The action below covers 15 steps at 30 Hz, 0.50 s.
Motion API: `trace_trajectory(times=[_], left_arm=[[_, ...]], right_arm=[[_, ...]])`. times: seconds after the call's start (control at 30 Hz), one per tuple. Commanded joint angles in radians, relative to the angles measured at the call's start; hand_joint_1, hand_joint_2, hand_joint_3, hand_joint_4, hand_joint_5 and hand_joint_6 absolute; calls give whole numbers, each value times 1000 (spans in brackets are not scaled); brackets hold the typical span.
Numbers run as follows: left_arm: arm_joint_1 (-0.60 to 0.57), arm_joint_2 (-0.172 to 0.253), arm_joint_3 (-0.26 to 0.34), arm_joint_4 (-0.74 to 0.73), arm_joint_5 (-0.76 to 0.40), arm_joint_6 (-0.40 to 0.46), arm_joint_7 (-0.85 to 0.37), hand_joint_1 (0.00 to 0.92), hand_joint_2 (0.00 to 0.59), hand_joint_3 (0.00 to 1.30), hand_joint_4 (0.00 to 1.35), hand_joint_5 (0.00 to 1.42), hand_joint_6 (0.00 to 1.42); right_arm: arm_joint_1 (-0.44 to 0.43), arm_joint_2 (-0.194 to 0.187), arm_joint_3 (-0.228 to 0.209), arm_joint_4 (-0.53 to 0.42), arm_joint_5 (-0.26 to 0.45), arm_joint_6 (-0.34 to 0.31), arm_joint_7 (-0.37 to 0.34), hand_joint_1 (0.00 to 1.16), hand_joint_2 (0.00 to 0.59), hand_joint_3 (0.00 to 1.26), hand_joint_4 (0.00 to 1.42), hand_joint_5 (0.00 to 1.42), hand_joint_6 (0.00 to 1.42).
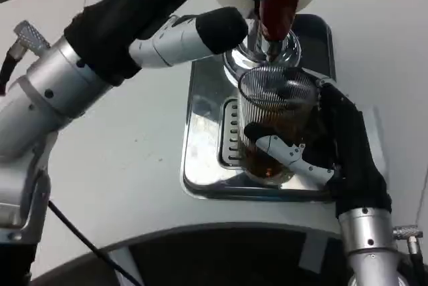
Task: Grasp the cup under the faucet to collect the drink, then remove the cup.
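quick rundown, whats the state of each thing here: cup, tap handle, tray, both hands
cup: upright under the faucet, partly filled with brown drink
red tap handle: left hand's fingers off it
left hand: moving away from the handle
right hand: wrapped around the cup
drip tray: flat on the table, cup over its grate
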State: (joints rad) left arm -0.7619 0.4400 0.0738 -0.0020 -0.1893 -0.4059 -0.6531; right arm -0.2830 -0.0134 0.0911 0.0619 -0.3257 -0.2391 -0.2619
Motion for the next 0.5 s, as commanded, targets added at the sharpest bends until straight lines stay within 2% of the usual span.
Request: trace_trajectory(times=[0.03,0.27,0.5], left_arm=[[58,27,30,-53,-15,26,20,0,65,219,255,320,329],[140,46,75,-116,-18,53,44,0,66,229,267,326,332],[226,47,115,-178,-17,86,83,0,67,232,269,326,334]], right_arm=[[24,12,-3,-42,-4,-1,-13,838,242,520,618,708,453],[33,10,-13,-67,-4,4,-12,846,238,532,627,731,476],[46,5,-25,-88,-3,7,-10,857,222,549,644,755,508]])
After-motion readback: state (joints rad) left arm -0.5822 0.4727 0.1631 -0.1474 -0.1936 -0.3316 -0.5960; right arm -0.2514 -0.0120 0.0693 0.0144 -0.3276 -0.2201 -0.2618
